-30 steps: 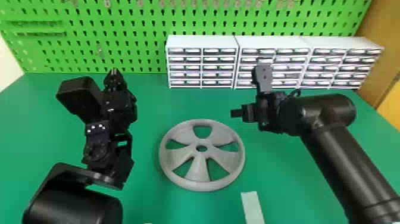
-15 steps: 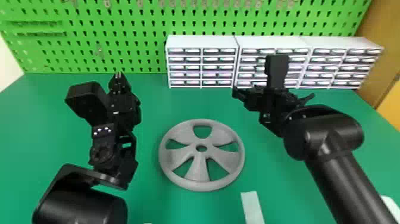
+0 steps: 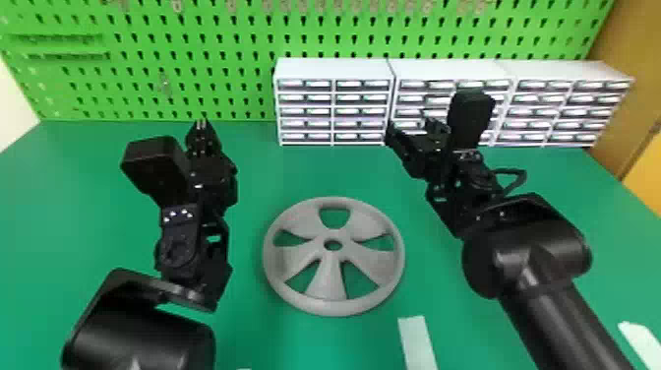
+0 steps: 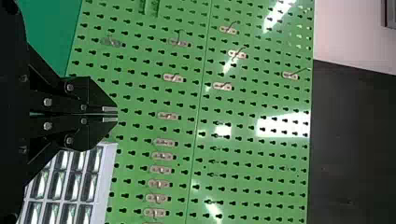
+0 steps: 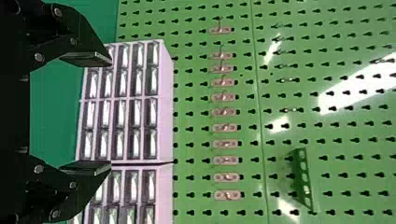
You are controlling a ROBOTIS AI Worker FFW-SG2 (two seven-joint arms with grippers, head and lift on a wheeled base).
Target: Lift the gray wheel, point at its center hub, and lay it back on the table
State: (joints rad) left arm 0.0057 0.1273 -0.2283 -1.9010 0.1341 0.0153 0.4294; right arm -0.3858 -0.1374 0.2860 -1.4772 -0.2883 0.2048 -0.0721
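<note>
On green table: smooth gray wheel (image 3: 328,283), round, five-spoked.

The wheel (image 3: 330,280) lies on the table (image 3: 305,169) before the drawer units (image 3: 334,70), the pegboard (image 3: 224,61) behind them.

Head view: up high on the robot's head, looking forward and down over the flat green table (image 3: 74,206) and round gray plastic-looking wheel (image 3: 329,288).
Left wrist view: sideways, close to the left gripper (image 3: 201,124), looking past it at the green board with holes (image 3: 236,81).
Right wrist view: sideways too, close to the right gripper (image 3: 409,125), facing the board and the white boxes of little drawers (image 3: 334,66).
Board, boxes, table: parts are in all three views.
</note>
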